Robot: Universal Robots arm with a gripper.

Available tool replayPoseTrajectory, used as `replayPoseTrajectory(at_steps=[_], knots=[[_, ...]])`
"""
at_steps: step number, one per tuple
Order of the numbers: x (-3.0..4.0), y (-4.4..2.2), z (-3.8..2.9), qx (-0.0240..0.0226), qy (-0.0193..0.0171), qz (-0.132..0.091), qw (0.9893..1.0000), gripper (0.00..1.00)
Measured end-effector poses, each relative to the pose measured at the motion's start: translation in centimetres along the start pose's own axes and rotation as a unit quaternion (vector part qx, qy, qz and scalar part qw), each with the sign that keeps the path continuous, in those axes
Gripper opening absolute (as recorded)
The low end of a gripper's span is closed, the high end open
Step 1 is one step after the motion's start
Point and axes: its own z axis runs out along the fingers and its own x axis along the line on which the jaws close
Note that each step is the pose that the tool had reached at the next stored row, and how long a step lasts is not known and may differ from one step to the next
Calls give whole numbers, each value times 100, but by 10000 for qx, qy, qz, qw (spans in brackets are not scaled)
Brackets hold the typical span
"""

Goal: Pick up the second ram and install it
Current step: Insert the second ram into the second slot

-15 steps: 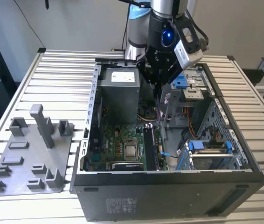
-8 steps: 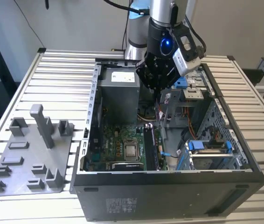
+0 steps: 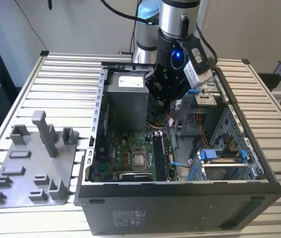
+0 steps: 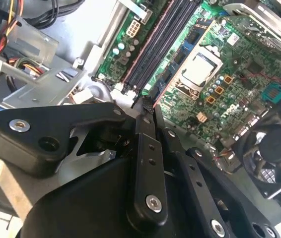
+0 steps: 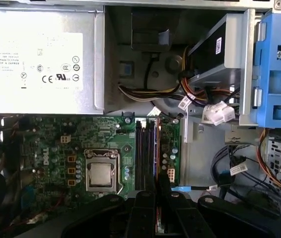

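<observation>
Now fingers point(image 4: 145, 106) sit clamped edge-on around the ram point(image 4: 148, 99), held upright above the motherboard's slots point(image 5: 145, 148) inside the case point(image 3: 180, 198), lengthwise in line with them for seating.

Grey holder tray point(image 3: 31, 163) beside open PC case point(image 3: 180, 203) w/ motherboard point(image 5: 81, 148).
</observation>
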Motion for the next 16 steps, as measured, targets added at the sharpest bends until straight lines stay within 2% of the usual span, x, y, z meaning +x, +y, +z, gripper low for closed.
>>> replayPoseTrajectory(at_steps=[10, 16], knots=[[-87, -15, 186, -8, -2, -185, 9998, 14], [-78, -37, 295, -9, -2, -206, 9998, 14]])
